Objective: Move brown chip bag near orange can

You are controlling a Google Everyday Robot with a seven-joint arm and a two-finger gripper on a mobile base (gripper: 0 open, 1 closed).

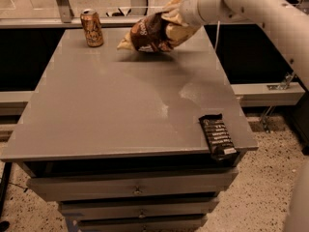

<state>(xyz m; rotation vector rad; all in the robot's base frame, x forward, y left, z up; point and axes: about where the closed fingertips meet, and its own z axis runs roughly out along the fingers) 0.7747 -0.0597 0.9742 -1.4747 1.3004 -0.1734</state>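
the gripper (172, 28) is clamped on the bag (145, 33) and holds it just above the far end of the desk (120, 110). the bag is near the can (91, 28). what seems left: set it down and let go.

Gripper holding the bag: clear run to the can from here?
Probably yes. The gripper, shut on the bag, is at the far edge of the table, just right of the can, with only bare tabletop between them.
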